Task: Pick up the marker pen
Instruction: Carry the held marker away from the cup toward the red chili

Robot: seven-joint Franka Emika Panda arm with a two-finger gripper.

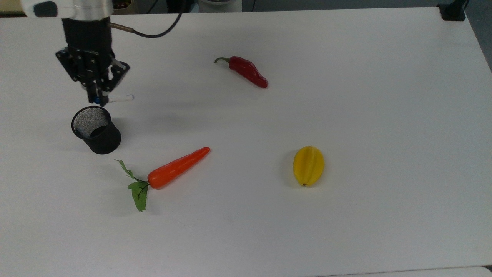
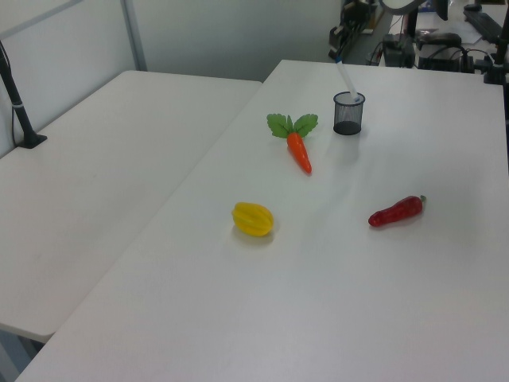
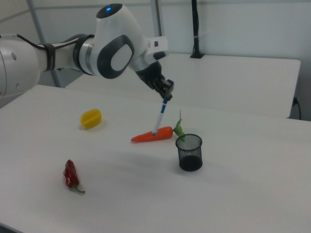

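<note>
My gripper [image 1: 97, 98] is shut on the blue-capped top of the marker pen [image 1: 120, 98], a slim white barrel. In the right view the marker pen [image 3: 159, 118] hangs slightly tilted below the gripper [image 3: 166, 97], in the air and clear of the black mesh cup [image 3: 189, 152]. In the top view the gripper is just beyond the cup [image 1: 96, 130], towards the top view's upper side. In the left view the pen [image 2: 345, 78] slants above the cup [image 2: 348, 113].
An orange carrot [image 1: 177, 168] with green leaves lies near the cup. A red chilli pepper [image 1: 248, 71] lies farther back and a yellow star fruit [image 1: 308, 165] to the top view's right. The white table [image 1: 384, 96] spreads wide around them.
</note>
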